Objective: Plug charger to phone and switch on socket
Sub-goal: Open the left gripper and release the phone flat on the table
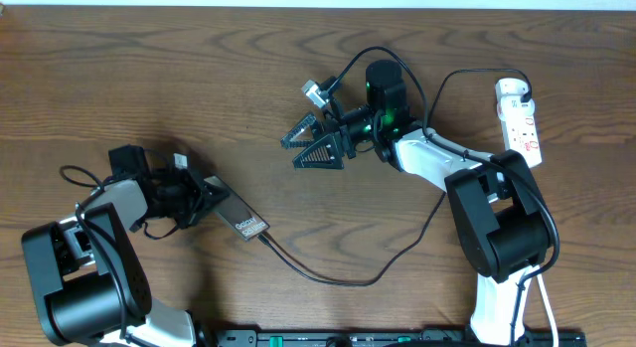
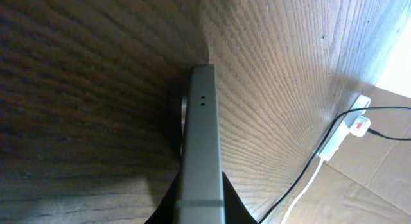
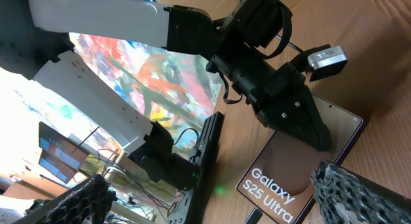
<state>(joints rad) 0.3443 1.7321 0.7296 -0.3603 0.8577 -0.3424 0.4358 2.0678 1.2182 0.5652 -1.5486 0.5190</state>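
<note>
The phone (image 1: 241,219) lies low over the table at the left, and my left gripper (image 1: 212,196) is shut on its upper end. The left wrist view shows its grey edge (image 2: 203,134) between my fingers (image 2: 201,214). The right wrist view shows its brown face printed "Galaxy S25 Ultra" (image 3: 302,179). The charger cable (image 1: 328,277) runs from the phone's lower end in a loop to the round white plug (image 1: 510,87) on the socket (image 1: 521,123). Its plug tip (image 3: 253,217) sits at the phone's bottom edge. My right gripper (image 1: 290,155) is open and empty above the table's middle.
The socket (image 2: 347,128) with its white cord and the black cable (image 2: 302,179) show far off in the left wrist view. Thicker black robot cables loop behind the right arm (image 1: 437,163). The table's front rail runs along the bottom edge (image 1: 397,337).
</note>
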